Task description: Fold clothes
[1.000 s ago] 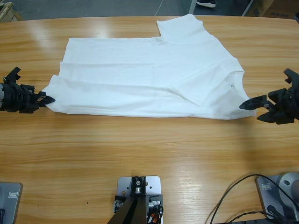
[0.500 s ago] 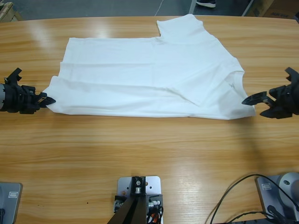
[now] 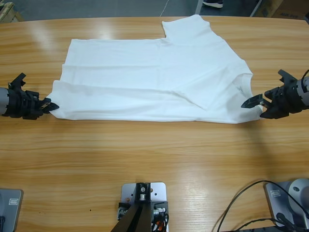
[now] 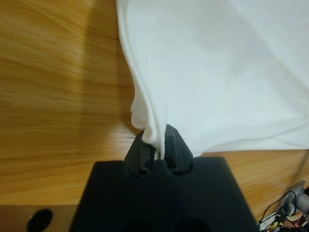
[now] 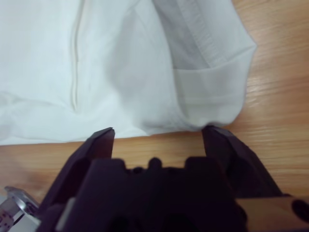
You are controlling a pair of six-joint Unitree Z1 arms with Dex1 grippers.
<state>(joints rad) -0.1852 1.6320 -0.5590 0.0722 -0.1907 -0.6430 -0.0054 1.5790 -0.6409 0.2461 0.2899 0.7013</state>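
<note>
White cotton across the far half of the table [image 3: 145,159]: the T-shirt [image 3: 154,77] lies partly folded, one sleeve poking toward the far edge. At one end the left gripper [image 3: 47,105] has its jaws clamped tight on the shirt's corner, fabric bunched and rising out of the pinch in the left wrist view. At the other end the right gripper [image 3: 256,101] sits with jaws spread wide, fabric edge just ahead of them, gripping nothing.
</note>
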